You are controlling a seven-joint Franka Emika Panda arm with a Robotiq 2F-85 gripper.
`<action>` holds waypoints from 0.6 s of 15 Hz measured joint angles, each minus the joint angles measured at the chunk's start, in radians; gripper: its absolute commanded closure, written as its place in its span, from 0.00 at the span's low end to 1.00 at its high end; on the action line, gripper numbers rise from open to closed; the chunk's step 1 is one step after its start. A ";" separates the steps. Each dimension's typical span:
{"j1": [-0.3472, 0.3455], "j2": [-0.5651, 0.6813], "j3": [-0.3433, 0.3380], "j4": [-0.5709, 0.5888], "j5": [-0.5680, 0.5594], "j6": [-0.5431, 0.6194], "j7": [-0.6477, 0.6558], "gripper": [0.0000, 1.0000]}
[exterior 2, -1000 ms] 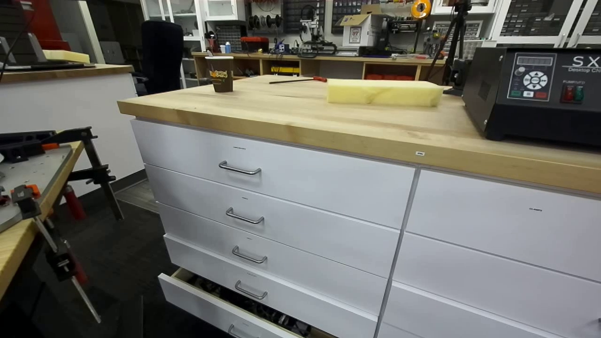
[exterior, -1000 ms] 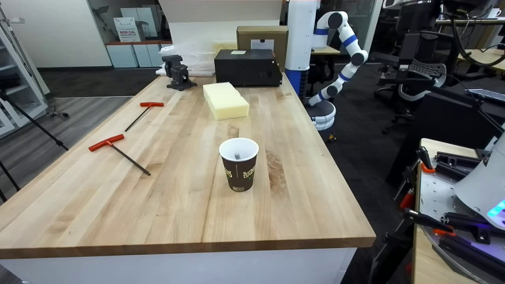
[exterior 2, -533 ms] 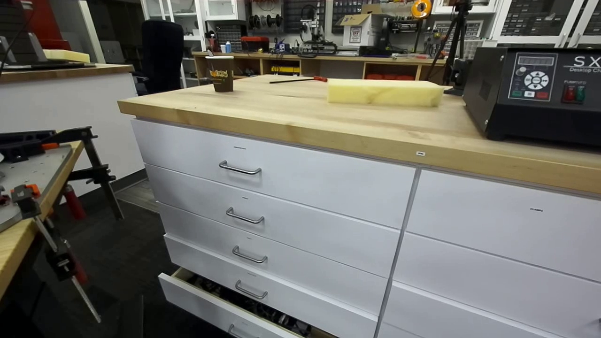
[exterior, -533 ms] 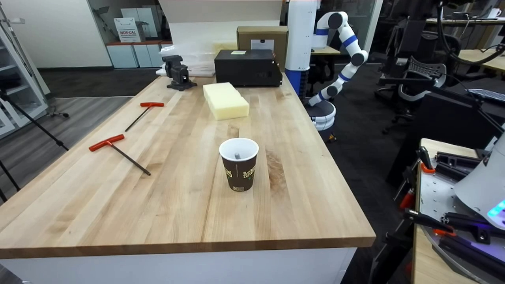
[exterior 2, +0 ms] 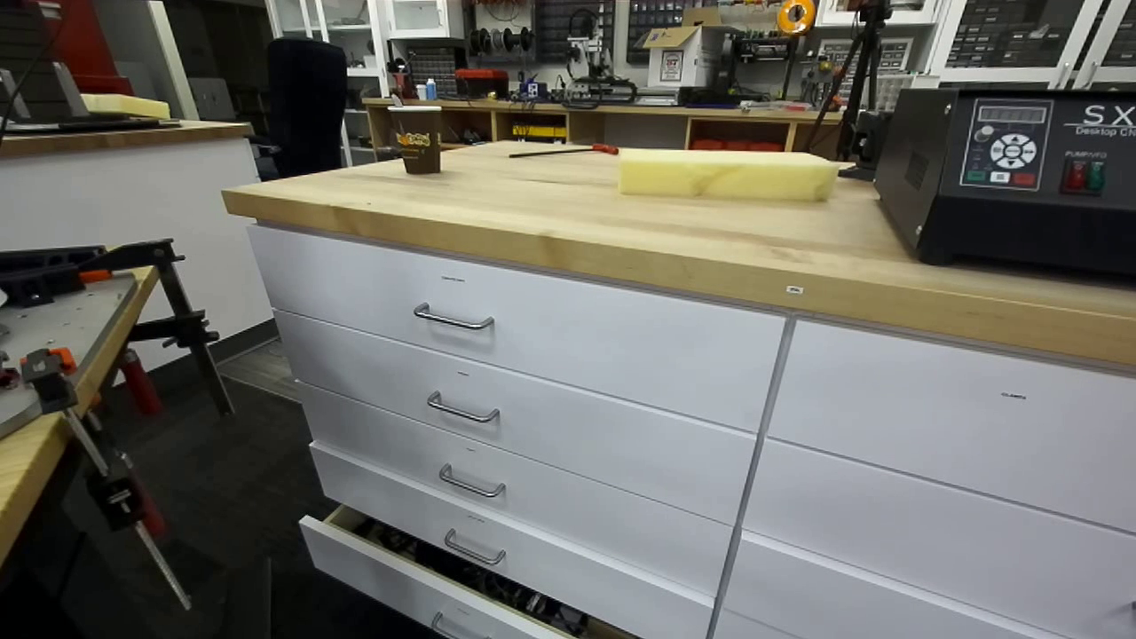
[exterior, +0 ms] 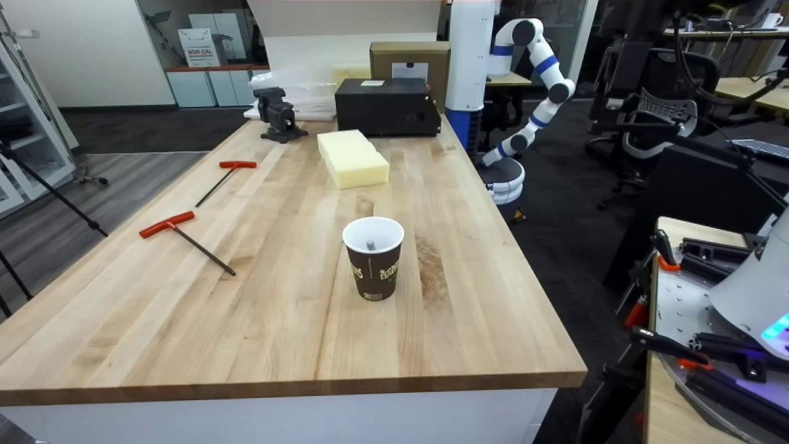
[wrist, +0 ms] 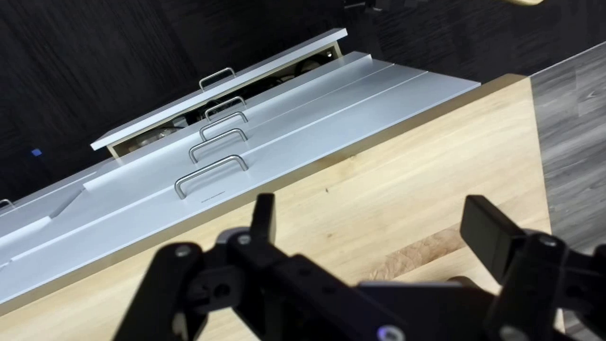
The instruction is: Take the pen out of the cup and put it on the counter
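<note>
Cup (exterior: 376, 274), pen (exterior: 370, 245) inside, upright on counter (exterior: 246, 333); background carton (exterior: 202, 54), on which we read NOR-CAL; black machine (exterior 2: 1012, 213), marked SX and Desktop; our claw (wrist: 371, 222), set wide.

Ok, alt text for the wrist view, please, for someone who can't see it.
Black gripper, jaws apart, in the foreground, against a light wood counter seen from above. Beyond the counter's edge are white drawers, one pulled open, and dark floor.

In an exterior view, the cup (exterior: 373, 271) walls in the pen (exterior: 370, 245) mid-frame, leaving my claw (wrist: 370, 217) room only from above. Bare desk (exterior: 185, 345) stretches lower left; red-handled rods (exterior: 167, 224) obstruct mid-left, a yellow block (exterior: 356, 161) upper centre.
</note>
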 measured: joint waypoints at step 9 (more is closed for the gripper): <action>0.017 0.120 0.193 0.000 -0.004 0.274 0.198 0.00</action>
